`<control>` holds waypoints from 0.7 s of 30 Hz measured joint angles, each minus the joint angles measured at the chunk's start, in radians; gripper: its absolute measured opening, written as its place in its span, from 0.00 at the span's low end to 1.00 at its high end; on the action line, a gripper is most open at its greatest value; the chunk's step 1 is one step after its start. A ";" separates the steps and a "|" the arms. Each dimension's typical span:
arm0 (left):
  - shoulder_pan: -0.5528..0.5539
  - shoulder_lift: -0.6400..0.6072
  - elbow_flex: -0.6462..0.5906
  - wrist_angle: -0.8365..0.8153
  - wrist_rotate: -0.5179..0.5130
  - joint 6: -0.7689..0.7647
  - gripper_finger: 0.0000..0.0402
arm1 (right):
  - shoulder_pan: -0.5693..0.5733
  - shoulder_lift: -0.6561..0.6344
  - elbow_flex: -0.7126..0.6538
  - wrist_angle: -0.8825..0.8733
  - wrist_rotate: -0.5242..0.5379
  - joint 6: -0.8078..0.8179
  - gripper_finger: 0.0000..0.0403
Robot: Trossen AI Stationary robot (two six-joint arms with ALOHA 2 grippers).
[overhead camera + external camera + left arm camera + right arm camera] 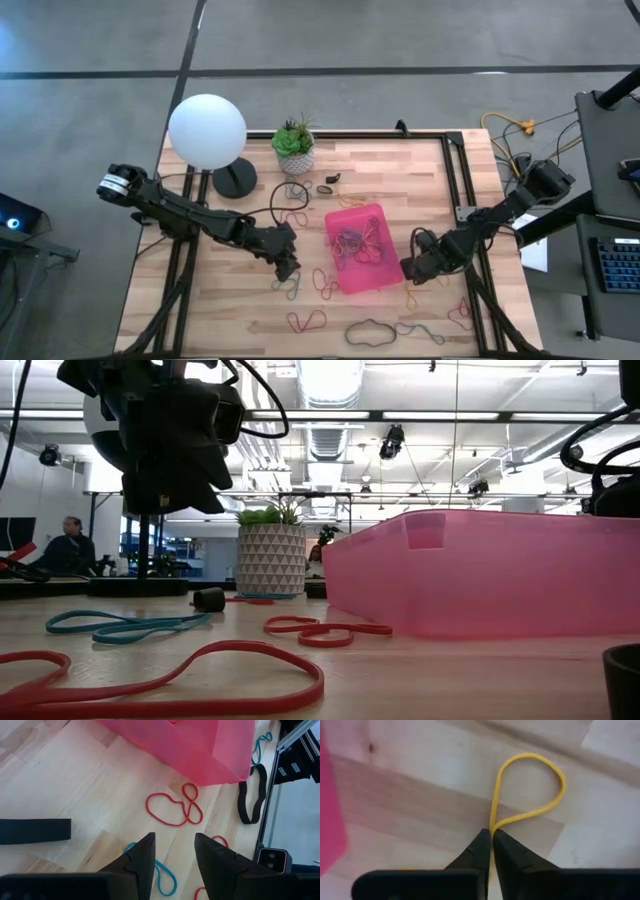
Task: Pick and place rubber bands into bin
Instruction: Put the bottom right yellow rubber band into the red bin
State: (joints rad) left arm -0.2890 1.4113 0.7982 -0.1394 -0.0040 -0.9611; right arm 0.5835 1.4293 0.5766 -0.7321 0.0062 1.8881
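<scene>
Wooden slats make up the tabletop (400,170), framed by dark rails and standing on a grey floor. At its far edge stand a white globe lamp (207,131) and a small potted plant (294,148), both well clear of the arms.

The bin (372,275) sits between the two grippers, with a tangle of rubber bands (358,243) already lying inside it. More bands are scattered loose on the wood around it: a red band (172,810) lies just ahead of the left gripper (288,266), near the bin's corner, a teal band (162,872) runs under its fingertips, and a black band (251,795) lies farther off by the table rail. A flat black shape shows at the left edge of the left wrist view.

The left gripper hovers beside the bin's left wall with its fingers spread and nothing between them.

The right gripper (412,270) is just off the bin's right wall, low on the table. Its fingers are pressed together on a yellow band (530,785), whose loop lies flat on the wood ahead of the tips. The pink wall shows at the edge of the right wrist view, close beside the fingers.

Bare wood lies ahead of the yellow loop, and more bands lie along the near edge.
</scene>
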 joint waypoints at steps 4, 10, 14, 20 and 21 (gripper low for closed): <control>0.001 0.000 0.000 0.000 -0.002 0.000 0.30 | 0.000 -0.024 0.005 -0.041 0.068 -0.007 0.02; 0.002 0.000 0.000 0.001 -0.002 0.000 0.30 | -0.019 -0.170 0.131 -0.264 0.338 -0.017 0.02; 0.002 0.000 0.001 0.002 -0.002 0.000 0.30 | -0.089 -0.261 0.191 -0.247 0.447 -0.235 0.02; 0.002 0.000 0.005 0.006 -0.002 0.000 0.30 | -0.247 -0.298 0.198 0.037 0.351 -0.642 0.02; 0.002 0.000 0.005 0.006 -0.002 -0.001 0.30 | -0.270 -0.294 0.199 0.099 0.324 -0.695 0.02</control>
State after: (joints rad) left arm -0.2871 1.4117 0.8028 -0.1338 -0.0055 -0.9619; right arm 0.3130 1.1354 0.7752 -0.6333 0.3302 1.1930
